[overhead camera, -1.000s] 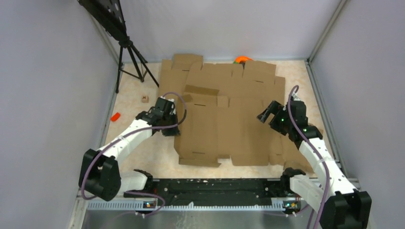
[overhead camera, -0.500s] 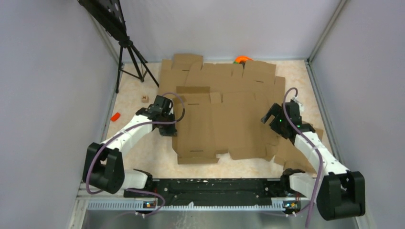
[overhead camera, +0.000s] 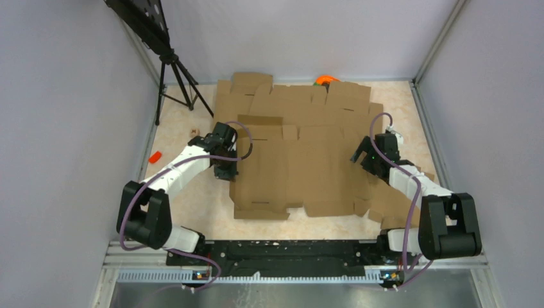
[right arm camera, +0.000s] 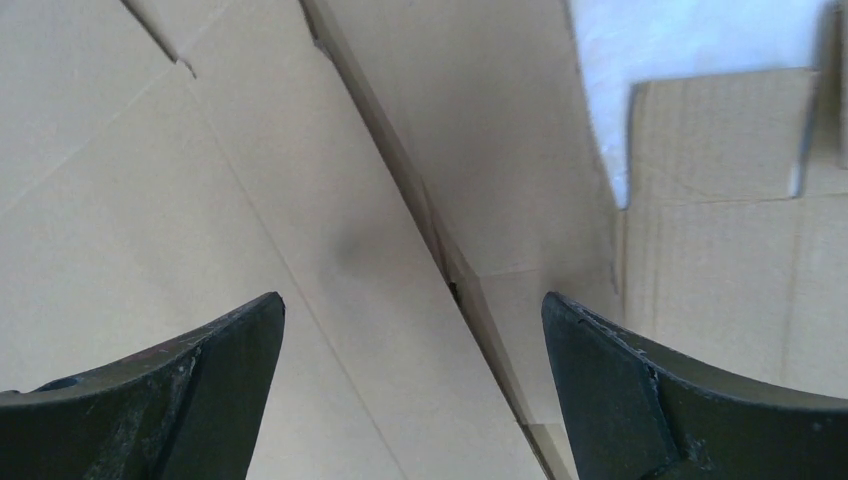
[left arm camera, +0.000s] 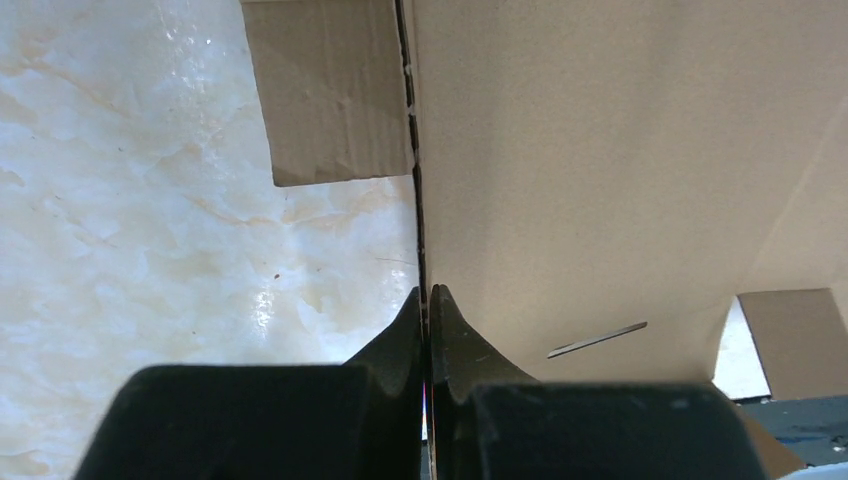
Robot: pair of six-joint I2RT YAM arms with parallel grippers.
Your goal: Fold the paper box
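The paper box (overhead camera: 292,173) lies flat on the table (overhead camera: 186,199), atop other blanks (overhead camera: 289,99). Left fingers (left arm camera: 395,345) pinch its left edge. Right fingers (right arm camera: 220,360) gape above its right side and should close on that edge alone.

The left gripper (left arm camera: 428,300) pinches the paper box (left arm camera: 600,150), whose edge vanishes between the closed fingertips. The panel beyond them runs off the top and right of the wrist view. Ahead of the right gripper (right arm camera: 410,300), fingers spread, brown sheets overlap and cannot be told apart. Far beyond both, an orange object (overhead camera: 326,79) hides mostly behind cardboard blanks (overhead camera: 295,99).
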